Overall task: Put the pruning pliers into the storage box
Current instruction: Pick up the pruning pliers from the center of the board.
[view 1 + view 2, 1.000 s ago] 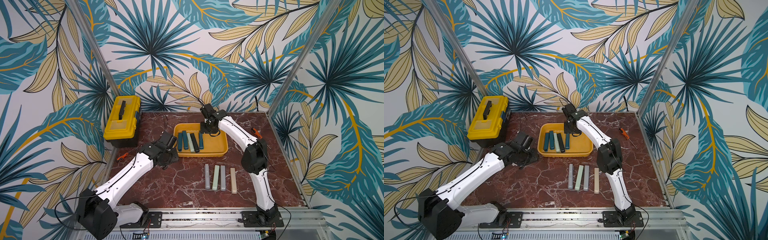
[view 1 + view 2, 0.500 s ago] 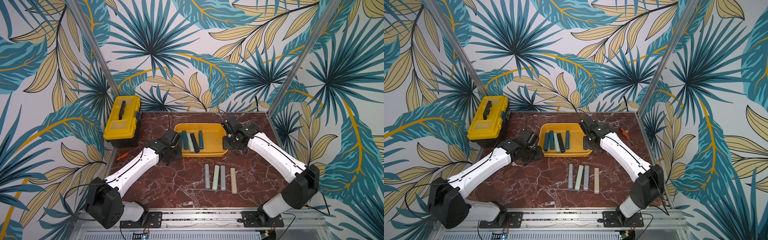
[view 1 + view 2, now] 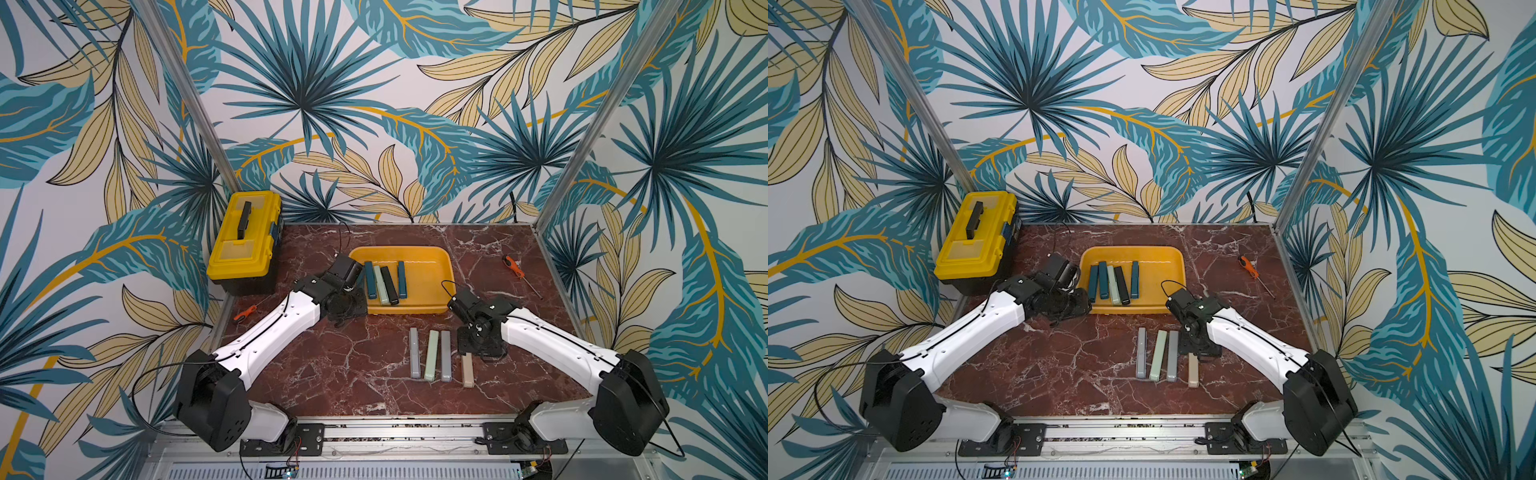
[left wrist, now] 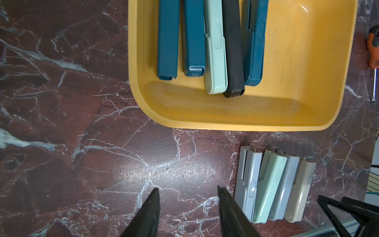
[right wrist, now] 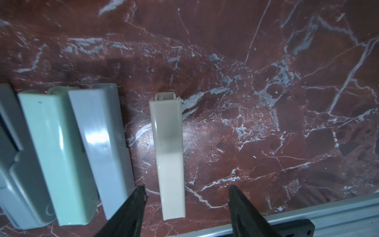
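Spread and empty, the right gripper (image 5: 186,187) brackets the beige pliers (image 5: 168,153) at lower centre of frame, but one finger crowds the grey pliers (image 5: 102,143) and might drag it along; the left gripper (image 4: 188,188), likewise spread, holds nothing.

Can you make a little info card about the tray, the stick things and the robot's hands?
storage box: yellow-orange tray holding five pruning pliers
colours inside: three dark teal, one mint, one black
on table: four more pliers in a row, grey, mint, grey, beige piece
right gripper: fingers open, one each side of the beige piece
left gripper: fingers open, empty, over bare table near the box
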Robot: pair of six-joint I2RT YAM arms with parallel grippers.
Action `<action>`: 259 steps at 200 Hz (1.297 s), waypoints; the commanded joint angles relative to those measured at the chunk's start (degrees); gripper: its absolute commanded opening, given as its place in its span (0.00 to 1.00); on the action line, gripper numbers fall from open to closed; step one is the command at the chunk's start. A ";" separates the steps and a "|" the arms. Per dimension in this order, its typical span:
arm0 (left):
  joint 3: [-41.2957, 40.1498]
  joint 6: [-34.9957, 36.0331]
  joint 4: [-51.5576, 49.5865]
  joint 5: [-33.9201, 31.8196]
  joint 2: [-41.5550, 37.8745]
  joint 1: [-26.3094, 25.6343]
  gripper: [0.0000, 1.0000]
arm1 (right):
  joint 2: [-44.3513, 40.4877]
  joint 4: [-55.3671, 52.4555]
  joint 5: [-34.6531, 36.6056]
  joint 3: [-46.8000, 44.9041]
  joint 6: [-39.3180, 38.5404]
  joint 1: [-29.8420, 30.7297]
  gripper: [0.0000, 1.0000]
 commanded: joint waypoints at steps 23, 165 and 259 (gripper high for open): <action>0.55 0.63 -1.51 -0.76 -1.32 0.36 0.48 | 2.48 8.15 -3.83 -5.00 3.43 0.39 0.66; 0.08 0.57 -1.56 -0.85 -0.33 0.34 0.48 | 7.91 13.13 -4.93 -9.10 3.54 0.49 0.37; -0.37 0.22 -1.12 -0.92 -0.11 0.40 0.48 | 3.96 2.81 -0.81 0.09 1.32 0.48 0.18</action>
